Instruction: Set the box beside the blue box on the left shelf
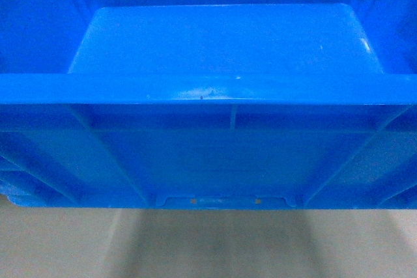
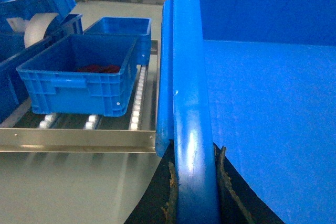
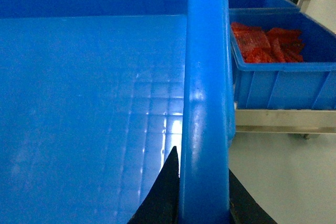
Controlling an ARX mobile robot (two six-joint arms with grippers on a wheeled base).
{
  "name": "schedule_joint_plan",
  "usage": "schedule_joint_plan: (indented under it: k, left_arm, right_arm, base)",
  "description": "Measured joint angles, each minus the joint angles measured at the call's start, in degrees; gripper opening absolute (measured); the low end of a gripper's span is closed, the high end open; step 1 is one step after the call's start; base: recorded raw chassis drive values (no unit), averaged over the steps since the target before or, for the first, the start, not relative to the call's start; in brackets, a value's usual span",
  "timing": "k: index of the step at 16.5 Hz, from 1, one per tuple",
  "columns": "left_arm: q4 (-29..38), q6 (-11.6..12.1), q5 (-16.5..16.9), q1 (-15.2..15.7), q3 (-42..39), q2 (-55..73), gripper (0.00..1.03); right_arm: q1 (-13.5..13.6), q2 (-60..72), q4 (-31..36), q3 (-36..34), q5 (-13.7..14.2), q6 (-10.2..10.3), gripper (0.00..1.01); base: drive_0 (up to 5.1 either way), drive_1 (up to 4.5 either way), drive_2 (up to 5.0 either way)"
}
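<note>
Blue crate held off the floor by both grippers.

The box [image 1: 221, 37] fills the head view above the pale floor [image 1: 208, 245], beside the left shelf [image 2: 79, 139] where a blue box [image 2: 79, 80] sits on rollers. The left gripper [image 2: 195, 182] and right gripper [image 3: 202, 192] each clamp its side rims.

The box [image 1: 221, 37], a large bright-blue plastic crate with a thick rim, ribbed outer walls and a smooth bare floor, sits upright and level just beside the left shelf [image 2: 79, 140], its left rim close to the shelf's metal edge and white rollers.
</note>
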Motion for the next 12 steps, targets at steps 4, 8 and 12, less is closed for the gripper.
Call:
schedule_joint_plan:
  k: [4,8,12]
  left_arm:
    - [0.0,0.0,0.0,0.0,0.0,0.0,0.09]
    - [0.0,0.0,0.0,0.0,0.0,0.0,0.09]
    - [-0.6,0.0,0.1,0.0,0.0,0.1,0.09]
  right_arm:
    - [0.0,0.0,0.0,0.0,0.0,0.0,0.08]
    - [0.0,0.0,0.0,0.0,0.0,0.0,0.08]
    - [0.0,0.0,-0.5,-0.1,0.0,0.0,0.08]
  base:
    - [0.0,0.0,0.0]
    - [0.0,0.0,0.0]
    - [0.0,0.0,0.0]
